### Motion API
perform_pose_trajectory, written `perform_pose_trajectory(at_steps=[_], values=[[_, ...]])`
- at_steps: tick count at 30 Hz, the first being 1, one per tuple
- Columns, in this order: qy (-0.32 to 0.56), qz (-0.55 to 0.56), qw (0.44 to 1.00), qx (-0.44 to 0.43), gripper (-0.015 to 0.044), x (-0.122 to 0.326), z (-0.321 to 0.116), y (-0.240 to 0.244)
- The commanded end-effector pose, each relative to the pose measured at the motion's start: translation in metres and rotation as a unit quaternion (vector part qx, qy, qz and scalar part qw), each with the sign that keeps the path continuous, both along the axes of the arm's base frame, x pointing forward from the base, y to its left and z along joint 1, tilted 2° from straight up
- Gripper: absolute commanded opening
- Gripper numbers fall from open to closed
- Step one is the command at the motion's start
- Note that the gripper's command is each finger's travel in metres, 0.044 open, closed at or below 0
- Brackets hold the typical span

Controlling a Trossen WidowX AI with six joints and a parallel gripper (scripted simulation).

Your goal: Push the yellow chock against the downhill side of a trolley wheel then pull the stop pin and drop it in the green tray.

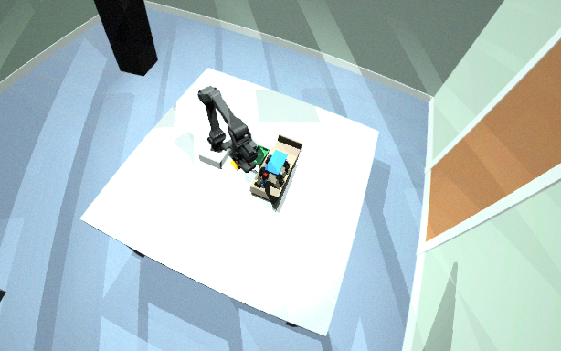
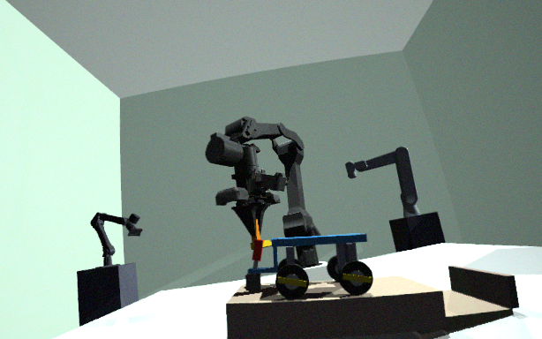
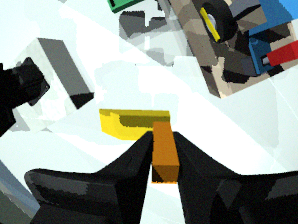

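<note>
My gripper (image 2: 257, 237) (image 3: 161, 136) is shut on the orange handle of the yellow chock (image 1: 235, 164) (image 2: 267, 243) (image 3: 111, 125). The chock hangs beside the ramp (image 1: 288, 147) (image 2: 335, 315), clear of the trolley; its black rubber base is not visible. The trolley (image 1: 277, 162) (image 2: 319, 240) with its blue deck stands on the ramp. The stop pin (image 1: 265, 175) (image 2: 257, 251) (image 3: 283, 55) stands upright in its dark block at the uphill end, red head up. The green tray (image 1: 261, 155) (image 3: 120, 6) lies beside the ramp, partly cut off in the wrist view.
A pale block (image 1: 212, 159) (image 3: 66, 70) stands near the arm's base. A dark end board (image 1: 290, 142) (image 2: 483, 287) crosses the ramp's low end. The tray lies between the arm and the ramp. Other arms on dark pedestals stand in the background of the exterior view.
</note>
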State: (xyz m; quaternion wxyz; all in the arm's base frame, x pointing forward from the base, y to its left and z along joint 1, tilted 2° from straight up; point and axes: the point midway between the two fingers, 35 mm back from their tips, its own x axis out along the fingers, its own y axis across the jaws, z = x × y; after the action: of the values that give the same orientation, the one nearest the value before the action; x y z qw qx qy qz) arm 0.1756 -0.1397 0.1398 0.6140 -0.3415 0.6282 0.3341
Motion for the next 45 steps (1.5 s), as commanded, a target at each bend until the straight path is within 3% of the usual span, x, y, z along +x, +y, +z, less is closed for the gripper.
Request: perform_pose_trajectory(at_steps=[1, 11, 19, 45], values=[[0.001, 0.062, 0.998, 0.005, 0.0000, 0.000, 0.000, 0.001], [0.004, 0.221, 0.975, 0.007, 0.0000, 0.000, 0.000, 0.001], [0.004, 0.224, 0.975, 0.008, 0.0000, 0.002, -0.001, 0.005], [0.001, 0.224, 0.975, 0.011, 0.0000, 0.040, -0.007, 0.089]])
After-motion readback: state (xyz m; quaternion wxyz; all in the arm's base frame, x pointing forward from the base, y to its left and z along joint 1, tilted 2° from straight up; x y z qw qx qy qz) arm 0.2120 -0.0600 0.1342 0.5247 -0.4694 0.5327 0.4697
